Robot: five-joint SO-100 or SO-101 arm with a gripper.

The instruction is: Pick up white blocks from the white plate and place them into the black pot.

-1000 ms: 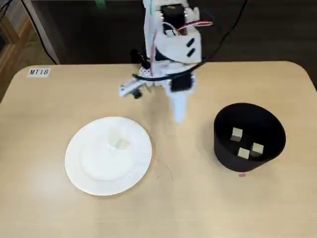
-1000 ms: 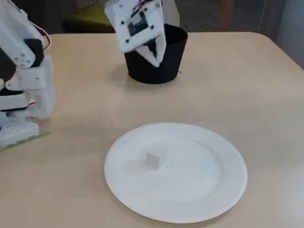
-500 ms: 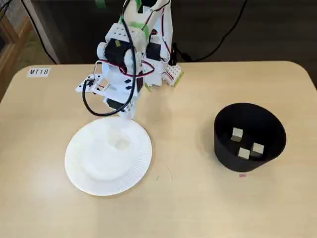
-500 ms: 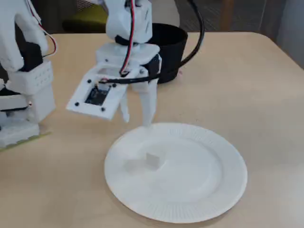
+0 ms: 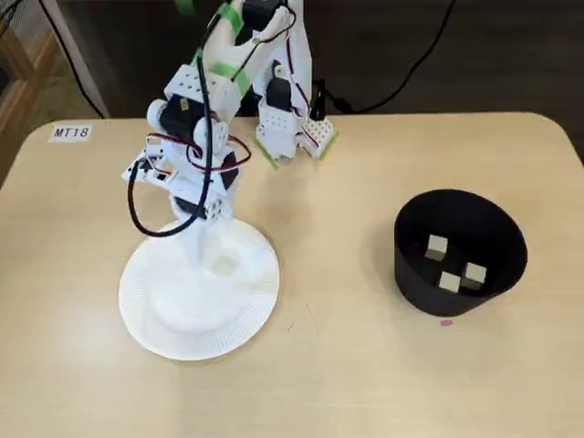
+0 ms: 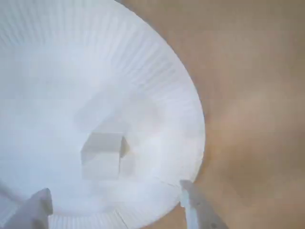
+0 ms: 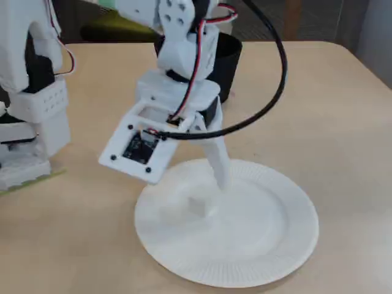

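One white block lies on the white plate, right of the plate's centre. My gripper hangs low over the plate, open, close beside that block. In the wrist view the block sits between and ahead of the two fingertips, untouched, with the plate filling the left. From the side, the finger comes down onto the plate near the faint block. The black pot on the right holds three white blocks; the pot stands to the right of the arm.
The arm's base stands at the table's far edge, with cables trailing behind it. A label reading MT18 is stuck at the far left corner. A small pink mark lies in front of the pot.
The arm swung from the middle of the table leftward to the plate and dropped lower. The gripper now stands open beside the block on the plate.
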